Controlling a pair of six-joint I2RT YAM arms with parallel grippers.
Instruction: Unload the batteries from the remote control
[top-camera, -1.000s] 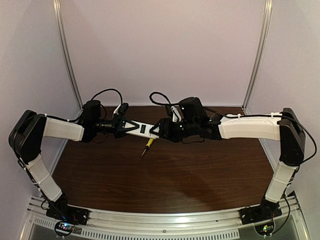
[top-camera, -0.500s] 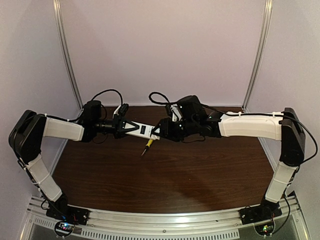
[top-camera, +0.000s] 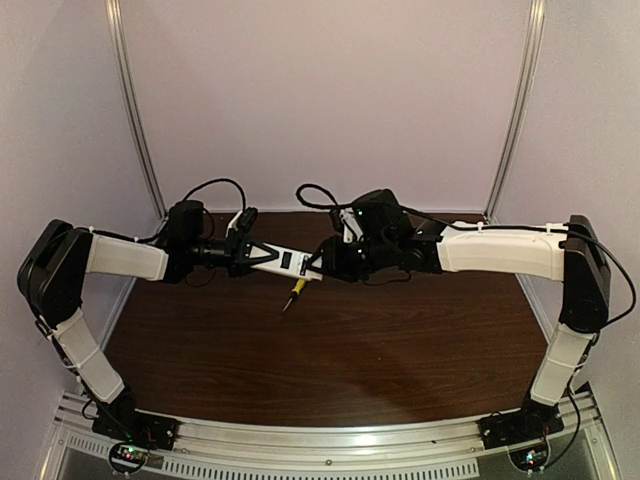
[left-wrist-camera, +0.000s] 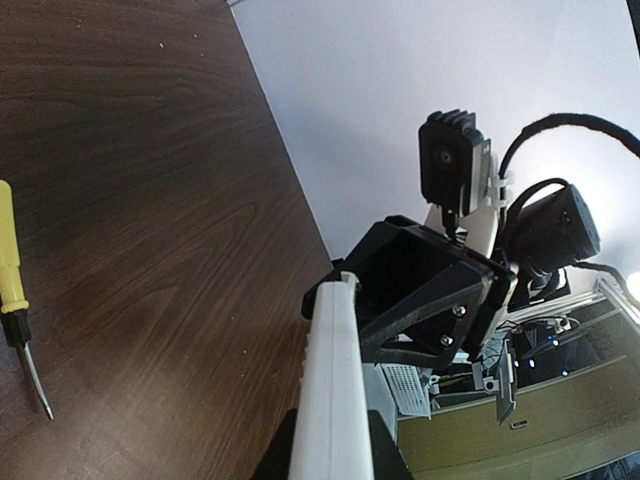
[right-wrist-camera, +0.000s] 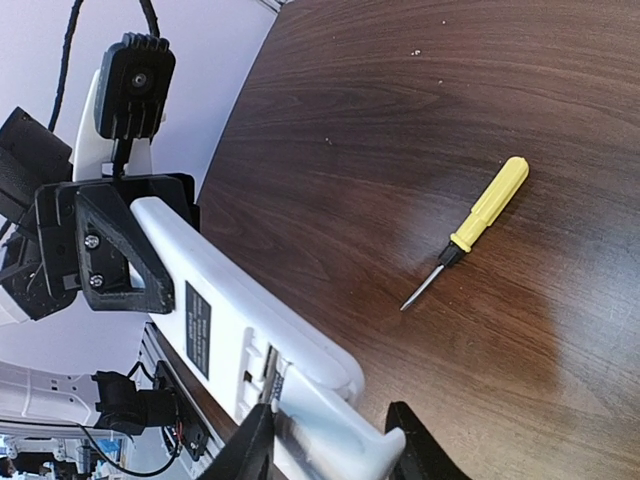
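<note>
The white remote control (top-camera: 285, 260) hangs above the table between both grippers, label side towards the right wrist camera. My left gripper (top-camera: 248, 254) is shut on its left end, and the slab (left-wrist-camera: 330, 400) runs out edge-on from between the jaws. My right gripper (right-wrist-camera: 335, 445) straddles the other end, one finger (right-wrist-camera: 250, 445) against each side of the battery cover (right-wrist-camera: 330, 420). That cover sits slightly shifted, leaving a narrow gap (right-wrist-camera: 270, 375). The batteries are hidden inside.
A yellow-handled screwdriver (top-camera: 296, 290) lies on the brown table just in front of the remote, also seen in the right wrist view (right-wrist-camera: 480, 225). Pale walls and metal rails (top-camera: 135, 120) enclose the back and sides.
My right gripper's jaws have narrowed onto the remote's cover end and its wrist has shifted slightly right. The left gripper and remote have stayed still.
</note>
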